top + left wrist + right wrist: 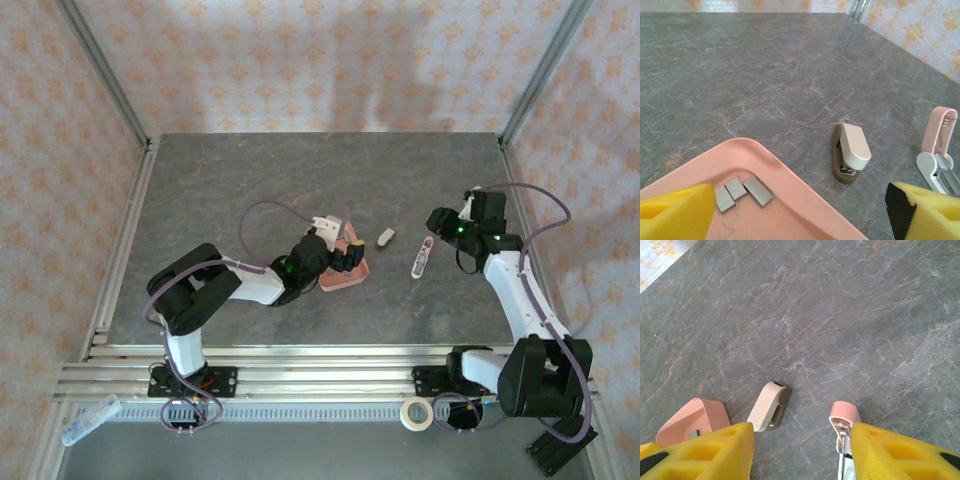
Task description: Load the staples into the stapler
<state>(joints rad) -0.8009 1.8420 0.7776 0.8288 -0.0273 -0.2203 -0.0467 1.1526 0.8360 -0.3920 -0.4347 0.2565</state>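
Three short grey staples (742, 192) lie side by side in the salmon-pink tray (790, 175). My left gripper (800, 222) hangs open right over that tray (345, 278), its yellow fingers (675, 215) wide apart and holding nothing. The pink-and-white stapler (422, 257) lies folded open on the table, right of the tray. In the right wrist view the stapler's pink end (844, 413) pokes out beside one yellow finger (900, 455). My right gripper (800, 460) is open above the table, just behind the stapler, with nothing between its fingers.
A cream stubby piece (386, 238) lies between the tray and the stapler (938, 160). A roll of tape (417, 413) and a clear plastic item (88, 420) rest by the front rail. Metal frame posts and patterned walls close in the table.
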